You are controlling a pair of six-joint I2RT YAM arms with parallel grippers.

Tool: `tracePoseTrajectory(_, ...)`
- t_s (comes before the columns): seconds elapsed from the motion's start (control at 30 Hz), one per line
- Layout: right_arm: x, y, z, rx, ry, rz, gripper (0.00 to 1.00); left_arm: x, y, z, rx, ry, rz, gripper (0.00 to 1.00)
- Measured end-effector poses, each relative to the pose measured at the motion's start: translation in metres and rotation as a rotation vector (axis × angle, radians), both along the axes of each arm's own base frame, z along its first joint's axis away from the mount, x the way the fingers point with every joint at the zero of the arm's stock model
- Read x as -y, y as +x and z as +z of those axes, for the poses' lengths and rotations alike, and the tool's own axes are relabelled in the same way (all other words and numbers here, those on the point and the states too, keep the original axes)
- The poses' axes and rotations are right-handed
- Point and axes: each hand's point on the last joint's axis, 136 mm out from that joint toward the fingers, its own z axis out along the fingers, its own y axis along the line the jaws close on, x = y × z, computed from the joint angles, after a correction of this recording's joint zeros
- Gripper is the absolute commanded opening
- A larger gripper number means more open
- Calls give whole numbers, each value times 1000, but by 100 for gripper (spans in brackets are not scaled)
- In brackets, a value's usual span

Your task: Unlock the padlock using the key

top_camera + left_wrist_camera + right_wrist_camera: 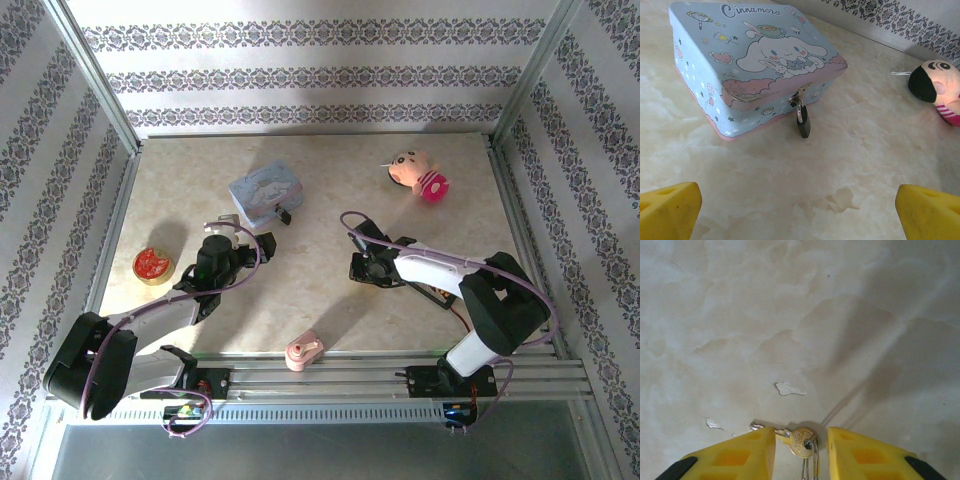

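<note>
Left wrist view: tin [755, 65] ahead, padlock [803, 125] hung on front clasp, body touching table [865, 150]. Facing it, left gripper [797, 195] spread wide, empty. Astride flat-lying key [802, 441], right gripper [801, 436] part-open. Padlock likely light, stiff, slippery, free-swinging; best pinched by body sides.

A pale beige marbled table top [330, 310] lies in soft light, closed at the top, left and right of the frame by white wallpaper [300, 100] with grey ornamental stripes, slim metal posts [94, 75] in the corners, a metal rail [340, 374] below
</note>
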Motion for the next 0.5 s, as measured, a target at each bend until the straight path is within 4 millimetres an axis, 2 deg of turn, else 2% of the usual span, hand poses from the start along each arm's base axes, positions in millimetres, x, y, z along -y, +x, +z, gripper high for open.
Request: tracePoseTrajectory(0.5,-1,-3,-1,-18,10,-6,26,0,0,-6,-17,6,0,99)
